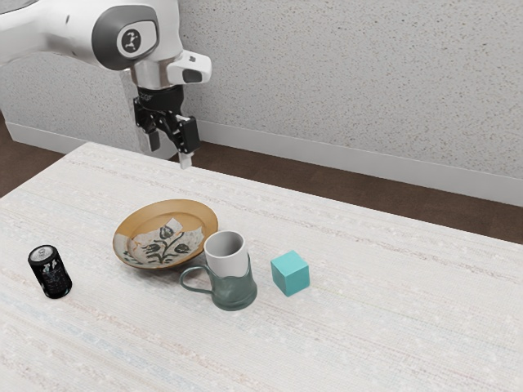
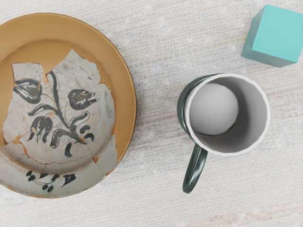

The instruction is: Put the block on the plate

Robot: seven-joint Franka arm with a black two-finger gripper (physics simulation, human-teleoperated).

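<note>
High above the table's far side, my gripper (image 1: 169,152) hangs open, its two fingers apart with nothing between them. The teal block (image 1: 291,273) rests on the table toward the exterior view's right, beside the mug and apart from the plate. The orange-brown plate (image 1: 209,214), patterned with dark flowers on pale patches, lies on the table on the mug's other side. In the wrist view the block (image 2: 277,35) is near a corner, and the plate (image 2: 125,106) is partly cut off by the edge.
A white and dark green mug (image 1: 234,290) with a handle stands between plate and block, its open top (image 2: 259,113) facing my hand. A black can (image 1: 52,272) stands at the exterior view's left, on the pale table (image 1: 392,327). Behind is a speckled wall.
</note>
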